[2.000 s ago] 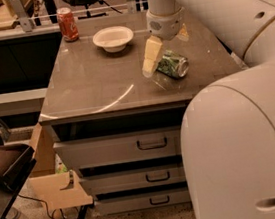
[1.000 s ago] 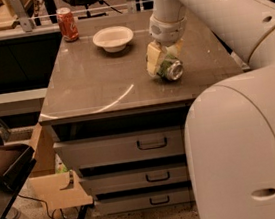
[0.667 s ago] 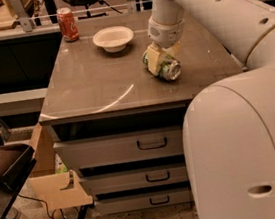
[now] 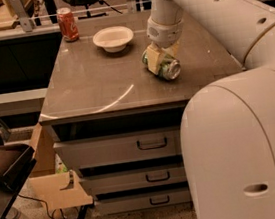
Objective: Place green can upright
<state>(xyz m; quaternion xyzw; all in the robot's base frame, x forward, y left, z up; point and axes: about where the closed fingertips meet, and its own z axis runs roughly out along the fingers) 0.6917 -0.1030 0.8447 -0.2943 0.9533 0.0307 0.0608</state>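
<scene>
The green can [image 4: 166, 69] lies on its side on the brown counter [image 4: 99, 86], right of the middle, its silver end facing the front right. My gripper [image 4: 159, 58] hangs from the white arm straight above it. Its pale fingers [image 4: 153, 59] straddle the can's body and press against it.
A white bowl [image 4: 113, 38] sits at the back middle of the counter. A red soda can [image 4: 68, 24] stands upright at the back left corner. Drawers with handles [image 4: 152, 144] are under the counter. My white base [image 4: 244, 153] fills the right front.
The gripper has come down and to the left onto the can and closed around it. The can has shifted a little to the left with it.
</scene>
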